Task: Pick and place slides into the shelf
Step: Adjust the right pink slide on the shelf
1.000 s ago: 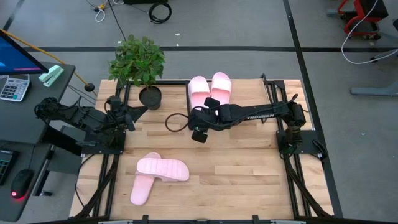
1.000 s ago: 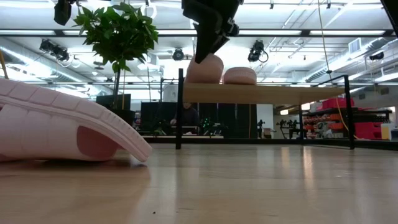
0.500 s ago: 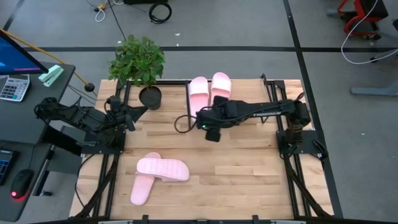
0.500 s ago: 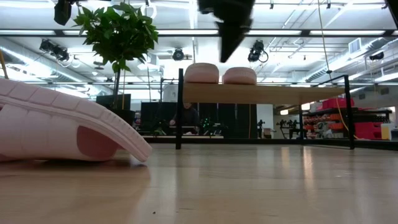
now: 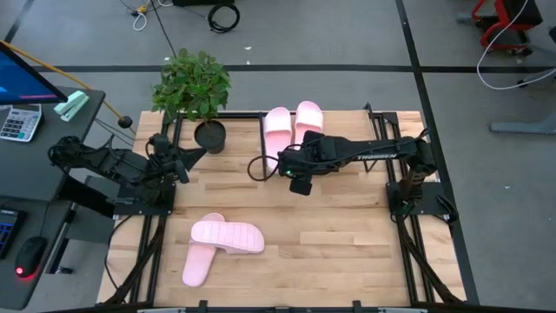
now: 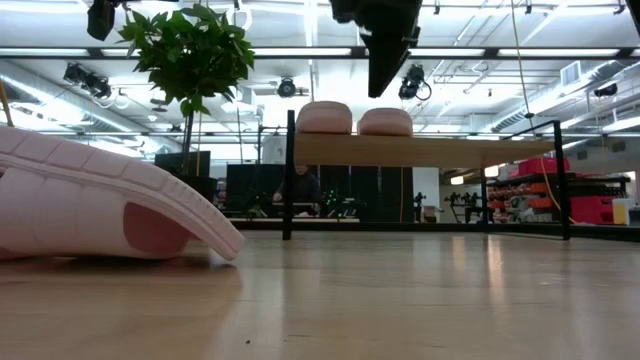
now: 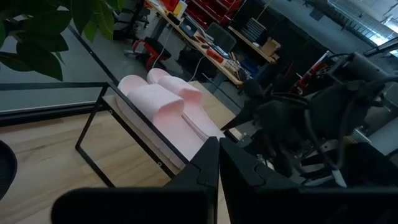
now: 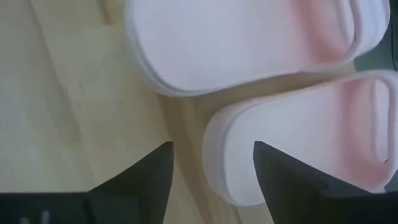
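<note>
Two pale pink slides [image 5: 278, 123] [image 5: 308, 117] lie side by side on the shelf [image 5: 343, 113] at the table's far edge. In the low view they sit on its board [image 6: 450, 150]. Two more slides [image 5: 228, 236] [image 5: 198, 263] lie overlapping on the near left of the table; one fills the low view's left [image 6: 110, 210]. My right gripper [image 5: 298, 181] hovers open, pointing down, just in front of the shelved slides' heel ends [image 8: 249, 155], touching nothing. My left gripper [image 5: 184, 163] waits shut at the table's left edge.
A potted plant [image 5: 193, 87] stands at the far left corner beside the shelf. A black cable loop [image 5: 257, 167] hangs by the right arm. A desk with a calculator [image 5: 19, 122] lies off the left edge. Bare planks span the middle and near right.
My right gripper has moved toward the table's right edge, from in front of the left shelved slide to in front of the right one. In the low view that left slide sits lower and flatter on the shelf than a second ago.
</note>
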Robot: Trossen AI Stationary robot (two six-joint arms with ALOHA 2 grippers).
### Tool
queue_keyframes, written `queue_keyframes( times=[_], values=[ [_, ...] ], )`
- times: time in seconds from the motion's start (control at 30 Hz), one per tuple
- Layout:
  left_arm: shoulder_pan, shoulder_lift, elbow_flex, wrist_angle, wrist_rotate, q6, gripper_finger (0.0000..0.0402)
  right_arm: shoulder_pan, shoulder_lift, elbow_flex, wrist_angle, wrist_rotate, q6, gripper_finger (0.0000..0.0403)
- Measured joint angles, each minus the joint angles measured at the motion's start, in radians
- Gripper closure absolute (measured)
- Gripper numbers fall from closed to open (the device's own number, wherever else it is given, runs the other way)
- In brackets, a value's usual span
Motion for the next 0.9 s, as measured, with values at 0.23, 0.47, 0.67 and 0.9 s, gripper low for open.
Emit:
queue_keyframes(
  times=[0.23,0.47,0.67,0.9],
  values=[
    [0.0,0.0,0.0,0.0,0.0,0.002,0.0377,-0.02,0.0,-0.065,0.021,-0.005,0.014,0.0181],
    [0.0,0.0,0.0,0.0,0.0,0.003,0.0386,-0.031,0.001,-0.122,0.072,-0.044,0.008,0.0227],
    [0.0,0.0,0.0,-0.001,0.0,0.003,0.0383,-0.032,-0.001,-0.128,0.077,-0.041,-0.01,0.0319],
    [0.0,0.0,0.0,-0.01,0.0,0.003,0.0379,-0.023,-0.002,-0.128,0.079,-0.041,-0.049,0.0386]
  ],
)
